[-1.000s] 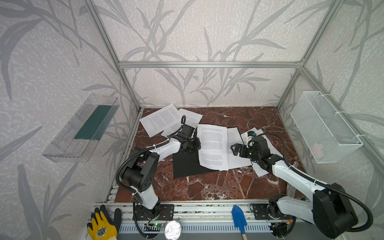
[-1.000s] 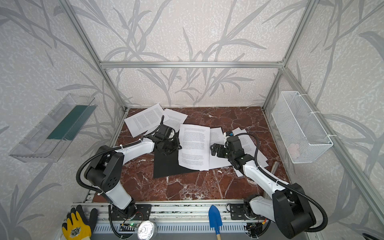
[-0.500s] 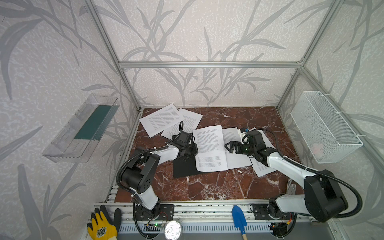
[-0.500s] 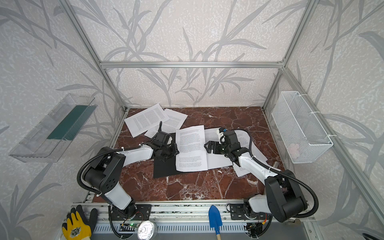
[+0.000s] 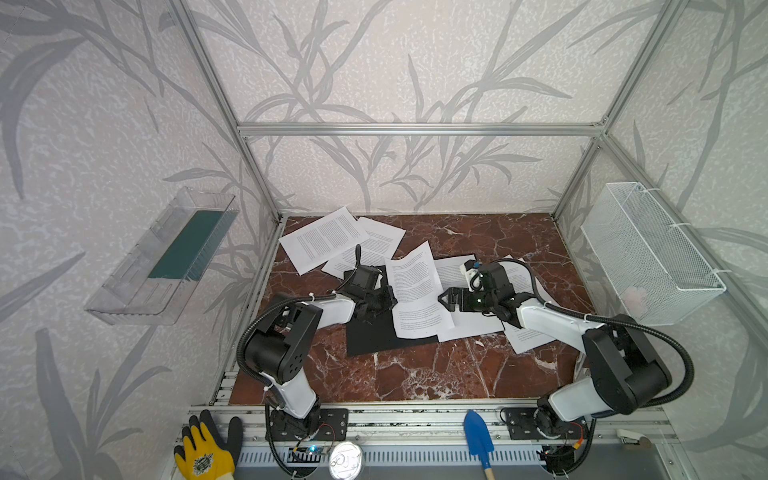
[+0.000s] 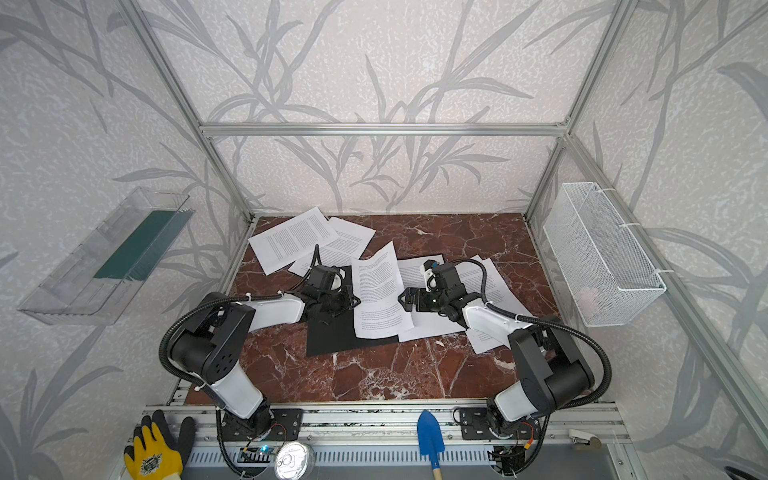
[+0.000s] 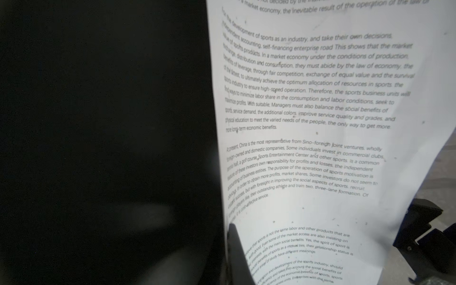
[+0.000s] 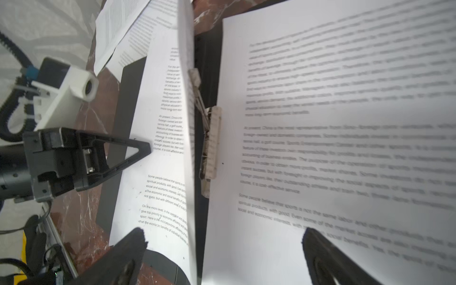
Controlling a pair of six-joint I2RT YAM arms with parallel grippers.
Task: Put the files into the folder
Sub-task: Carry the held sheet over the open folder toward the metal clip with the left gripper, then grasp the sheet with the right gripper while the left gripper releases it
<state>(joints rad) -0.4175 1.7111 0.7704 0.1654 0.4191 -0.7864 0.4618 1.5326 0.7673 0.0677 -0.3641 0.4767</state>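
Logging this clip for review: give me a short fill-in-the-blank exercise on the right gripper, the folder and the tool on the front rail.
The right gripper has its jaws ____.
The folder, partly under the printed sheet, is ____ in colour.
The trowel on the front rail has a ____ blade.
Missing words: open; black; blue.
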